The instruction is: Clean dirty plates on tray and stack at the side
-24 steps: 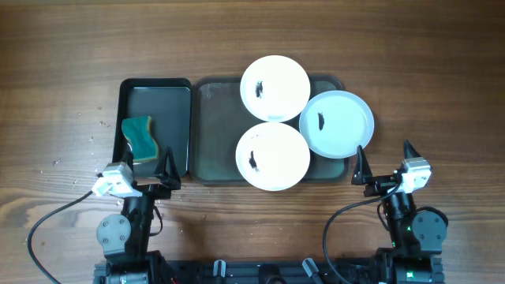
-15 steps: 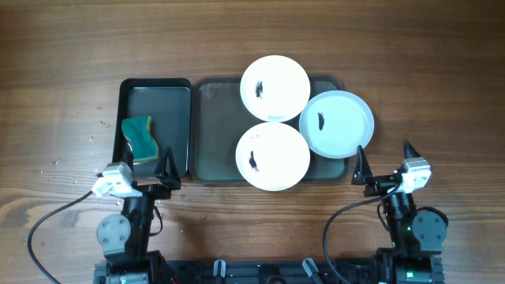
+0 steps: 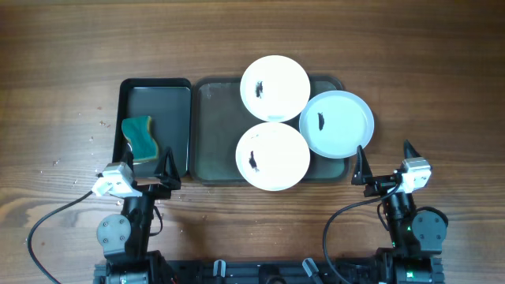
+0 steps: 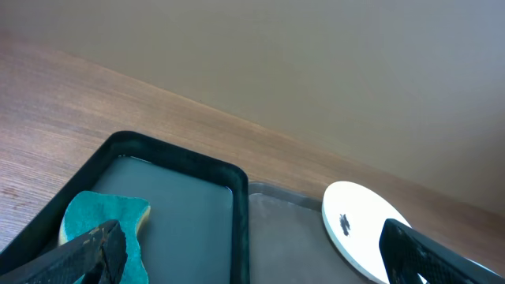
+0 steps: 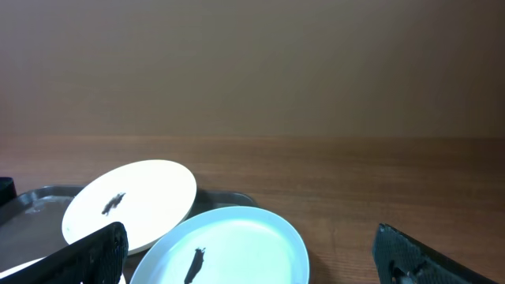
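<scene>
Three white plates, each with a black smear, lie on the dark grey tray (image 3: 213, 134). One plate (image 3: 274, 87) is at the back, one (image 3: 273, 156) at the front, and one (image 3: 337, 123) overhangs the tray's right rim. My left gripper (image 3: 147, 167) is open and empty at the front edge of the black tray. My right gripper (image 3: 384, 161) is open and empty, in front of the right plate. The right wrist view shows the right plate (image 5: 237, 248) and the back plate (image 5: 130, 201). The left wrist view shows the back plate (image 4: 359, 229) and the tray (image 4: 288, 244).
A smaller black tray (image 3: 155, 118) sits left of the grey tray and holds a teal sponge (image 3: 140, 140), also in the left wrist view (image 4: 99, 225). Bare wood tabletop (image 3: 434, 102) lies to the right and the left (image 3: 55, 102). Small crumbs dot the table at left.
</scene>
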You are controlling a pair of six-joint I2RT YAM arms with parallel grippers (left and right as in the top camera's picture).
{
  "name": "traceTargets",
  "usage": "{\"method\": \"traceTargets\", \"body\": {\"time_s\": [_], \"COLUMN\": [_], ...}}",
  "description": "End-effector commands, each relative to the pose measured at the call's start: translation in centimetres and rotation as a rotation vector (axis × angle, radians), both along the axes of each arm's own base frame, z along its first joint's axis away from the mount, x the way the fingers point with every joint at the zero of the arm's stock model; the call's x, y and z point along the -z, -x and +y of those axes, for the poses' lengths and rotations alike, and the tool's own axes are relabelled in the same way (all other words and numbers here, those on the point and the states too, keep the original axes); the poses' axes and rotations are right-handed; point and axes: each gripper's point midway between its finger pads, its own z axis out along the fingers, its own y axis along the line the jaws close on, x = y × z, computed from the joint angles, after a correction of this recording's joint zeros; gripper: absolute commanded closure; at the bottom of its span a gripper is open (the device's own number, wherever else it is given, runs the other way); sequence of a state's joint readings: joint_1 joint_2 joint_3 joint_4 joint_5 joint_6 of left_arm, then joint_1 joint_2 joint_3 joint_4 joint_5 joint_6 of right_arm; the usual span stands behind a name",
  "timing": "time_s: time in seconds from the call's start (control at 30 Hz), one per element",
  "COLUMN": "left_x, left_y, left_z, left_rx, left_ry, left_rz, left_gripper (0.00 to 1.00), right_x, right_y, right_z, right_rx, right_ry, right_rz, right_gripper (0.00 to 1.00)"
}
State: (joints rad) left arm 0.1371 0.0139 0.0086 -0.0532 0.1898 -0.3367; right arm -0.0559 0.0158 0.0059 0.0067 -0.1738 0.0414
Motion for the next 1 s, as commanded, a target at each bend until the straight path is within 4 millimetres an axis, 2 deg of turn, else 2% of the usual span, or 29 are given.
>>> {"method": "traceTargets", "body": {"time_s": [0.0, 0.87, 0.97], "left_x": [0.17, 0.17, 0.17], "left_y": [0.02, 0.02, 0.02], "left_z": [0.11, 0.11, 0.11], "left_rx": [-0.009, -0.009, -0.009], "left_ry": [0.008, 0.008, 0.008], "left_rz": [0.004, 0.004, 0.004], "left_gripper": [0.0, 0.0, 0.0], "right_x": [-0.02, -0.03, -0.03], "right_y": [-0.06, -0.06, -0.12], "right_z": [-0.42, -0.43, -1.3], "right_rx": [0.023, 0.024, 0.075], "right_ry": [-0.011, -0.01, 0.049], "right_rz": [0.0, 0.0, -0.006], "right_gripper": [0.0, 0.0, 0.01]}}
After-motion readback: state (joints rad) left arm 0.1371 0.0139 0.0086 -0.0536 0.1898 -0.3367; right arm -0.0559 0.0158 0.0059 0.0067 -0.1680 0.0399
